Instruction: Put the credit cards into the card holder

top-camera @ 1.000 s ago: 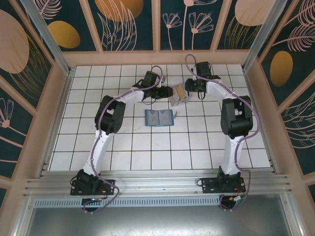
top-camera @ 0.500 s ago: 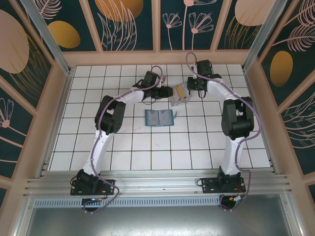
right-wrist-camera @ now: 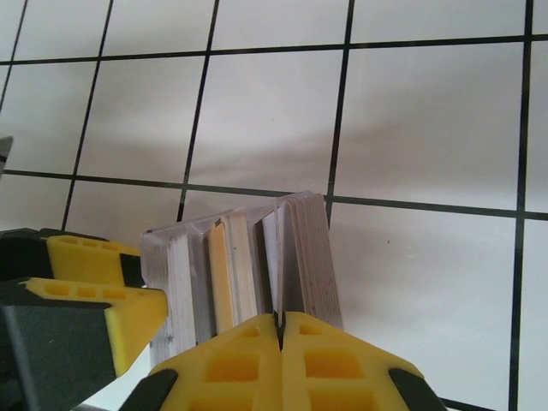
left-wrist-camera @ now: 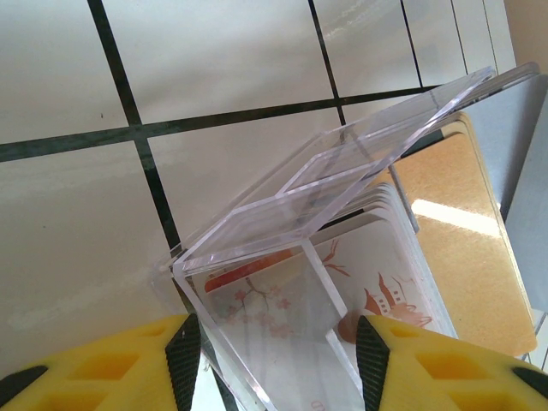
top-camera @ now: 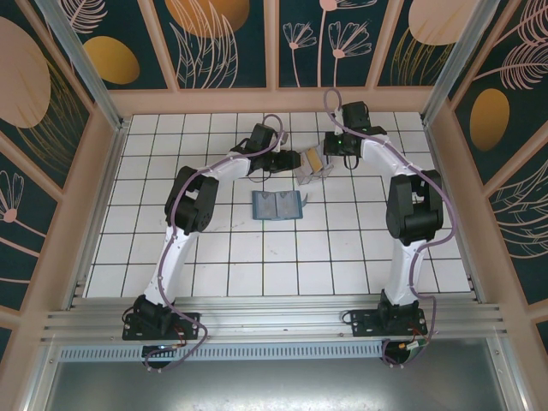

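Note:
The credit cards (top-camera: 313, 163) stand on edge in a clear plastic case (left-wrist-camera: 342, 180), a gold one (left-wrist-camera: 462, 223) among grey and printed ones. My left gripper (left-wrist-camera: 278, 342) is shut on that case from the left, its pads against the case's sides. My right gripper (right-wrist-camera: 280, 321) is shut, pinching the top edge of one thin pale card in the stack (right-wrist-camera: 231, 265). In the top view the left gripper (top-camera: 294, 159) and right gripper (top-camera: 327, 154) are apart, on either side of the cards. The teal card holder (top-camera: 278, 205) lies open and flat nearer the arms.
The white gridded table (top-camera: 214, 248) spreads around the card holder. Wooden walls and metal rails (top-camera: 107, 128) close the table in on three sides. A yellow finger of the left gripper (right-wrist-camera: 86, 291) sits just left of the stack in the right wrist view.
My right gripper's fingers have closed onto the card's edge and its wrist has shifted slightly. The left arm, the case and the card holder have stayed put.

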You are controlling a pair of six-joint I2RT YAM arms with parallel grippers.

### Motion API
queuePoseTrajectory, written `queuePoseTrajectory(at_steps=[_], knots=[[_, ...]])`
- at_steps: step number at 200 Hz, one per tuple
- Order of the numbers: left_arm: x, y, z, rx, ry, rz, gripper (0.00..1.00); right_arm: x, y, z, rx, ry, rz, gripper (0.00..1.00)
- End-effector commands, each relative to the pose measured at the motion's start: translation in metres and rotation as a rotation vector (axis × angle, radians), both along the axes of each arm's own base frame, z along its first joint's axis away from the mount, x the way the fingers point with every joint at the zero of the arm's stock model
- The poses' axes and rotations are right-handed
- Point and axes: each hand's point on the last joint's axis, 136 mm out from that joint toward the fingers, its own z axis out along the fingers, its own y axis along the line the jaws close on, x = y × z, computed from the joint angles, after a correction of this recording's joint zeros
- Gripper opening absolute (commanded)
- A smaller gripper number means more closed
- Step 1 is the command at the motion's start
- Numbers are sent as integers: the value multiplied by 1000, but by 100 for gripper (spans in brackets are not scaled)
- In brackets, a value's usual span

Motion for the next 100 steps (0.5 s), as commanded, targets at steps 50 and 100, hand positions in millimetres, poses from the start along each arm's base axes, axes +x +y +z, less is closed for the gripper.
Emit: queuePoseTrajectory(at_steps=[50,100], knots=[[-14,4,17,19,37,6,55,-18,19,93,238,-123,90,2],[-18,1,76,-44,-32,-15,57,-42,21,121,496,-109,166,0]])
